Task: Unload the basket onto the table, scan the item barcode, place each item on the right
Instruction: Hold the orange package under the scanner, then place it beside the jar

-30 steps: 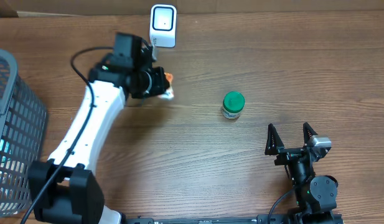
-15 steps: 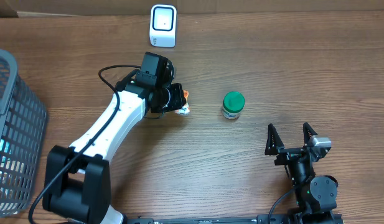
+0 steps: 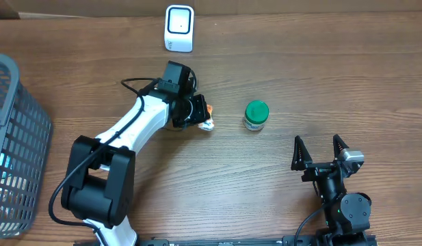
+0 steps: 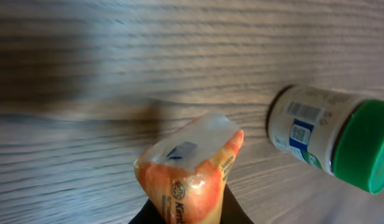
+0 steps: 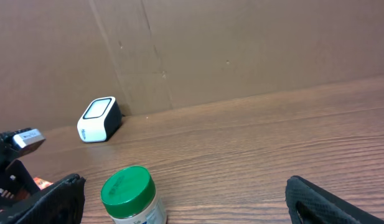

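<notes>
The left claw is pressed together on a small orange-and-white pouch, pinching it by its lower end so that the rest sticks out past the fingertips. In the left wrist view the pouch hangs over bare table with a green-lidded jar just beside it. The scanner stands at the back edge of the table, well apart from both. The right claw rests near the front edge, spread wide and holding nothing. A basket sits at the far left.

The step in hand appears to be setting the pouch down on the table beside the jar. To do it well, the arm should lower the pouch to the bare table and open the claw once the pouch is resting there. No barcode can be made out on the side the wrist camera sees (only a logo and a pale patch), so the code is probably on a hidden face. The pouch is soft and glossy. It should be laid down gently, not crumpled. The claw should also pass wide of the jar, which looks light enough to tip.
</notes>
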